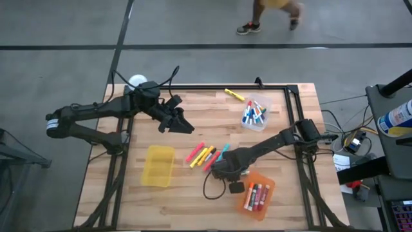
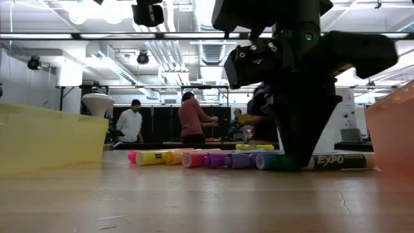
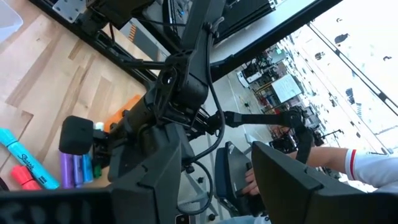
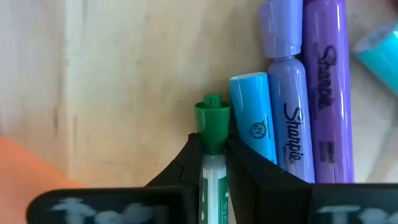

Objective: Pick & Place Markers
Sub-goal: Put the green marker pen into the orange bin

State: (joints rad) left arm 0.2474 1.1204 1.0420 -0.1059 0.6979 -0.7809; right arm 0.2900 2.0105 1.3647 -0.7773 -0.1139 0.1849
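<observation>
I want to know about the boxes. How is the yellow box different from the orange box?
The yellow box looks empty; the orange box holds several markers. The yellow box lies on the table's left half, with no arm at it; the orange box lies on the right, next to the right gripper, whose fingers pinch a green-capped marker. Both are see-through plastic boxes on the wooden table.

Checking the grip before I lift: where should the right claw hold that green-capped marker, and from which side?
Hold the white barrel just behind the green cap, coming from straight above. The green-capped marker lies flat, tight beside a light blue marker, so the fingers must straddle it narrowly, as the right claw does.
</observation>
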